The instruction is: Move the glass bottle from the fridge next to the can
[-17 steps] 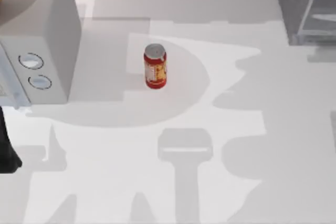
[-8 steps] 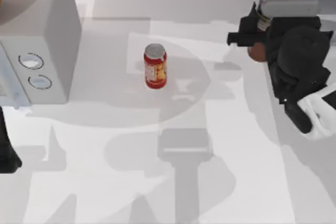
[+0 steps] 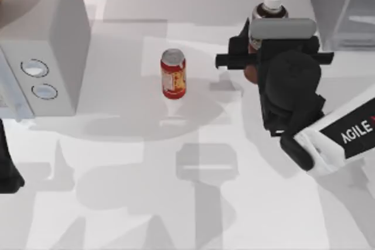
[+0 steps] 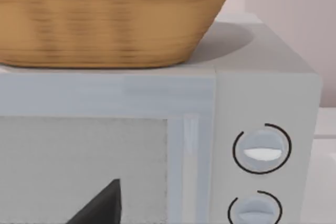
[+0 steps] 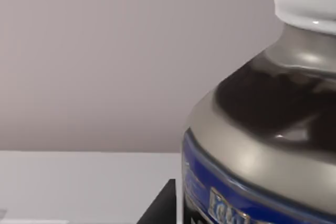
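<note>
The glass bottle [image 3: 270,5], with its white cap and dark neck, stands upright in my right gripper [image 3: 253,52], which is shut on its body just left of the fridge [image 3: 334,10]. A patch of its brown base shows under the gripper. In the right wrist view the bottle [image 5: 262,145] looms close, blue label band at the bottom, with a dark fingertip [image 5: 163,205] beside it. The red can [image 3: 173,74] stands upright on the table, well to the left of the bottle. My left arm [image 3: 6,168] is parked at the table's left edge.
A white box with two round dials [image 3: 41,57] stands at the back left, with a woven basket [image 4: 105,19] on top of it. The fridge's pale door [image 3: 357,4] is at the back right. Open white tabletop [image 3: 176,191] lies in front of the can.
My right arm came into view from the fridge with the bottle in its grip and has carried it leftward toward the can. The can and left arm have not moved.
</note>
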Available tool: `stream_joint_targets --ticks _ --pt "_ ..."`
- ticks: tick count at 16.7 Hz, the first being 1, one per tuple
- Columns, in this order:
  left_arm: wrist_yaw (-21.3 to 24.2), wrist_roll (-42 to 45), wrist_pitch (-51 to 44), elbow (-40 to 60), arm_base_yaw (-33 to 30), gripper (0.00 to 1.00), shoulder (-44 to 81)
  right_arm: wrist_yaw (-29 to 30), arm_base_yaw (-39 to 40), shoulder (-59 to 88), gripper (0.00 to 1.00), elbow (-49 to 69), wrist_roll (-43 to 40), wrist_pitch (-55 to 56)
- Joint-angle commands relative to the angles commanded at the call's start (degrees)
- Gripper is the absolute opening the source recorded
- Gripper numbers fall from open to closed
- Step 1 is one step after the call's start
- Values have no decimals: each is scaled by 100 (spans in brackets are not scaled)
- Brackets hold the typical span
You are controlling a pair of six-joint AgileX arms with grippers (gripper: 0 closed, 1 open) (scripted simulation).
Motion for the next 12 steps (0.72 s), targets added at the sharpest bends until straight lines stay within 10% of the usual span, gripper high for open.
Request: stream_joint_targets --ticks 7,12 --pt "0 0 0 0 0 100 0 0 0 0 0 0 0 0" --pt "0 0 0 0 0 100 0 0 0 0 38 0 0 0"
